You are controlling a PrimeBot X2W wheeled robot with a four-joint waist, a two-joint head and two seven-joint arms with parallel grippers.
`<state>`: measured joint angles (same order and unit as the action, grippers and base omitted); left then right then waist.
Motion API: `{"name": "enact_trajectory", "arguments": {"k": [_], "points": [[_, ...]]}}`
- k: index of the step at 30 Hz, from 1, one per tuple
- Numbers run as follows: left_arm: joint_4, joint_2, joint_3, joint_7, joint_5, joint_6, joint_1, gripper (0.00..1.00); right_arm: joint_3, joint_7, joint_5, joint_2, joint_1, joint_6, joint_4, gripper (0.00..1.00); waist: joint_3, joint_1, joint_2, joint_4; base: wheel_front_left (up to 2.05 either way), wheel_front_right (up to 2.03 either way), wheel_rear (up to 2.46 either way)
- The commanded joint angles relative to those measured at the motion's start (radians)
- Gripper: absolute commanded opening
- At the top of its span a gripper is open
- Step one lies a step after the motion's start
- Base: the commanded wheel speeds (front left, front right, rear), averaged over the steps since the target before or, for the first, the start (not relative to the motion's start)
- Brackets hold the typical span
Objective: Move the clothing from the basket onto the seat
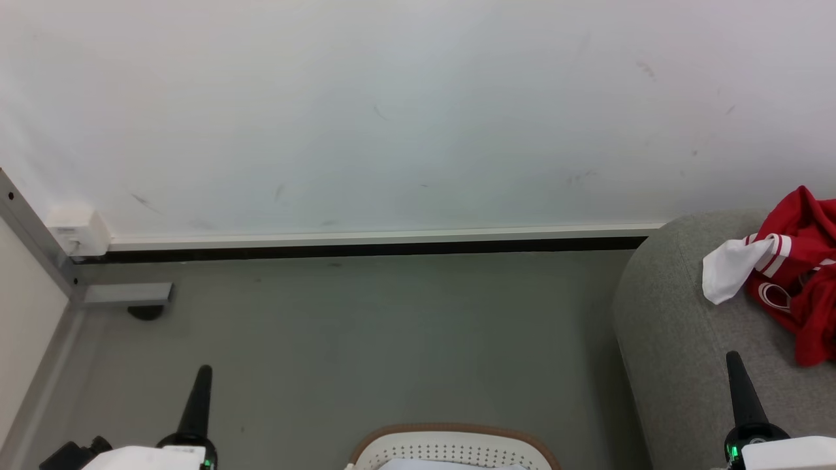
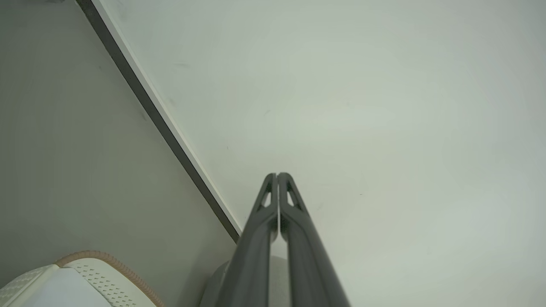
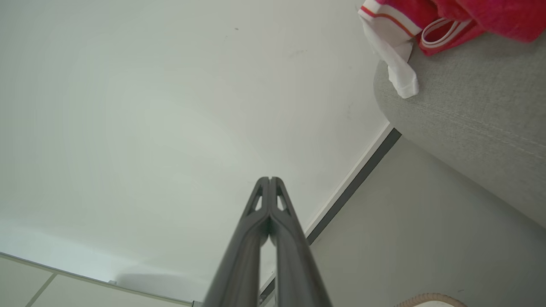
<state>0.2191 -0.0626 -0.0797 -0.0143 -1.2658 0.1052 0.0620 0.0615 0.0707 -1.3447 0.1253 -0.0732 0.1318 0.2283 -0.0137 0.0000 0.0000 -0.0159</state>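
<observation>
Red clothing (image 1: pixel 800 274) with white trim lies bunched on the grey seat (image 1: pixel 679 339) at the right, a white sleeve hanging toward the seat's rounded edge. In the right wrist view the clothing (image 3: pixel 443 17) sits at the top right on the seat (image 3: pixel 477 111). The white basket (image 1: pixel 450 447) with its tan rim stands on the floor at the bottom centre; its rim (image 2: pixel 106 264) shows in the left wrist view. My left gripper (image 1: pixel 202 372) is shut and empty at the lower left. My right gripper (image 1: pixel 733 358) is shut and empty, in front of the seat below the clothing.
A white wall with a dark skirting strip (image 1: pixel 366 249) runs across the back. A grey metal frame leg with a foot (image 1: pixel 127 297) stands at the left beside a pale panel. Grey floor (image 1: pixel 392 339) lies between the basket and the wall.
</observation>
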Motion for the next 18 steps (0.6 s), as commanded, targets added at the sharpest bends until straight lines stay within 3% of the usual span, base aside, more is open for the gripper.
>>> {"name": "enact_trajectory", "arguments": {"k": [1,18], "points": [[-0.009,0.0,-0.005,-0.007,-0.022,0.002,0.018,0.0,-0.004,-0.006,-0.027,0.009,-0.018,-0.001,-0.001,0.0,0.0,0.0,0.0,0.0,0.0,0.0,0.0],[-0.008,0.004,-0.019,-0.047,-0.155,-0.003,0.033,0.0,-0.014,-0.029,-0.18,0.024,-0.031,-0.002,0.004,0.0,0.005,0.0,0.0,0.006,0.0,0.0,0.0]]}}
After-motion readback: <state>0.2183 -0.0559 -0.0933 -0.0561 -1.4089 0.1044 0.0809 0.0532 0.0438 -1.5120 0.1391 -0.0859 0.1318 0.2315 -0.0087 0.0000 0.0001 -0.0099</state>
